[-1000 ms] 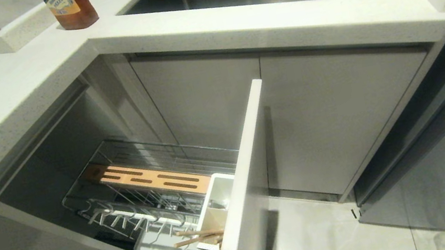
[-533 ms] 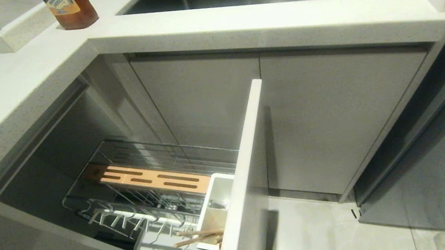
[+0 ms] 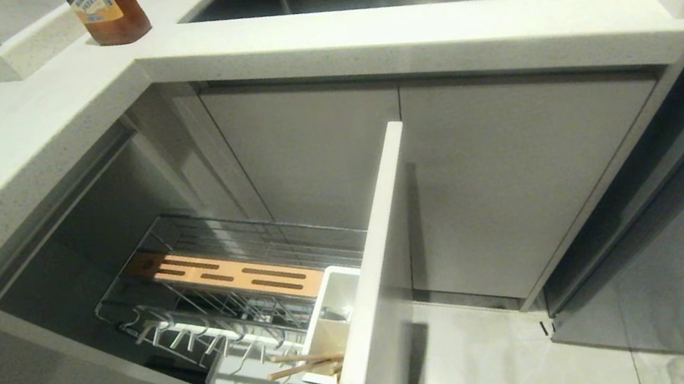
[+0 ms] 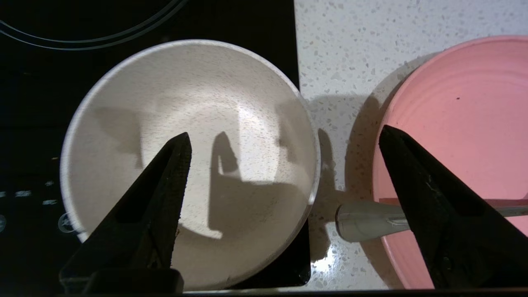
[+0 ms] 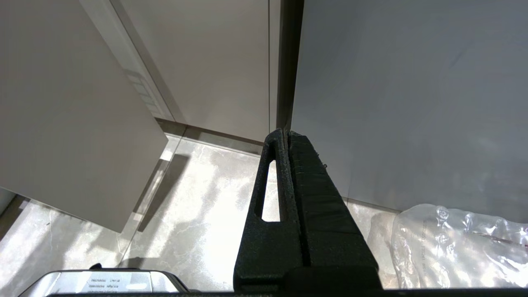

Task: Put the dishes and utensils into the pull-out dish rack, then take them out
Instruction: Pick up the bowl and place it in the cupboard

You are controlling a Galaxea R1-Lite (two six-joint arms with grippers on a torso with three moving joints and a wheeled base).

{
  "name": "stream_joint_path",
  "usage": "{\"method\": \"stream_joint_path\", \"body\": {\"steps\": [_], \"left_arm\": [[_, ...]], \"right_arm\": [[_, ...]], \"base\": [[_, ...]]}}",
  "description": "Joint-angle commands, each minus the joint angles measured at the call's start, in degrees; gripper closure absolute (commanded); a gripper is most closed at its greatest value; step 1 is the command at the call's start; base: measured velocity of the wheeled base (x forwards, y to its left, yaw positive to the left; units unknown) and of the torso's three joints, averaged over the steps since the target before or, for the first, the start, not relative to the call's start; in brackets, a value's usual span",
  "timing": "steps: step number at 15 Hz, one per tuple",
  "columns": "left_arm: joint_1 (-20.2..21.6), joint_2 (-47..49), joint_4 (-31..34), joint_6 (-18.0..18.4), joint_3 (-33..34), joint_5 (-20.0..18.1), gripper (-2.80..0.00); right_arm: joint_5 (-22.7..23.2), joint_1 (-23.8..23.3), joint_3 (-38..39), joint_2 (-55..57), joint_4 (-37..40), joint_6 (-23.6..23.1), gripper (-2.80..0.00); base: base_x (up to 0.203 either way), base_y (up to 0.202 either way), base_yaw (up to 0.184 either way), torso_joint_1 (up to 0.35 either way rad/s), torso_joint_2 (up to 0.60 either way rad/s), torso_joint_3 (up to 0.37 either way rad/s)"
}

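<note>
Cream-white, the bowl (image 4: 189, 161) sat partly on a black cooktop (image 4: 37, 82) and partly beside the speckled counter (image 4: 363, 45), with the pink plate (image 4: 462, 107) just to its side. The left gripper (image 4: 284, 142) hung above them with its fingers (image 4: 165, 181) spread wide and nothing between them. A fork (image 4: 367, 218) lay across the plate's rim, its handle end on the counter. Below, the rack (image 3: 243, 308) stood pulled out, chopsticks (image 3: 305, 362) leaning in its caddy (image 3: 331, 327). The right gripper (image 5: 288, 136) hung near the floor (image 5: 198, 214) by the cabinets, fingers pressed together and empty.
</note>
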Motion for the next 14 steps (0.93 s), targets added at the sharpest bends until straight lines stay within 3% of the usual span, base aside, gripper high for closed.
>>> {"method": "stream_joint_path", "body": {"steps": [1, 7, 8, 14], "left_arm": [[0.43, 1.41, 0.21, -0.12, -0.09, -0.25, -2.80], [0.56, 2.81, 0.12, -0.05, 0.08, -0.68, -2.80], [0.60, 2.81, 0.12, -0.05, 0.08, -0.68, 0.00], [0.51, 1.40, 0.12, -0.05, 0.08, -0.68, 0.00]], "right_arm": [[0.00, 0.00, 0.00, 0.02, 0.00, 0.00, 0.00], [0.00, 0.00, 0.00, 0.02, 0.00, 0.00, 0.00], [0.00, 0.00, 0.00, 0.02, 0.00, 0.00, 0.00], [0.00, 0.00, 0.00, 0.02, 0.00, 0.00, 0.00]], "base": [[0.000, 0.000, 0.000, 0.000, 0.00, 0.000], [0.000, 0.000, 0.000, 0.000, 0.00, 0.000], [0.000, 0.000, 0.000, 0.000, 0.00, 0.000], [0.000, 0.000, 0.000, 0.000, 0.00, 0.000]]}}
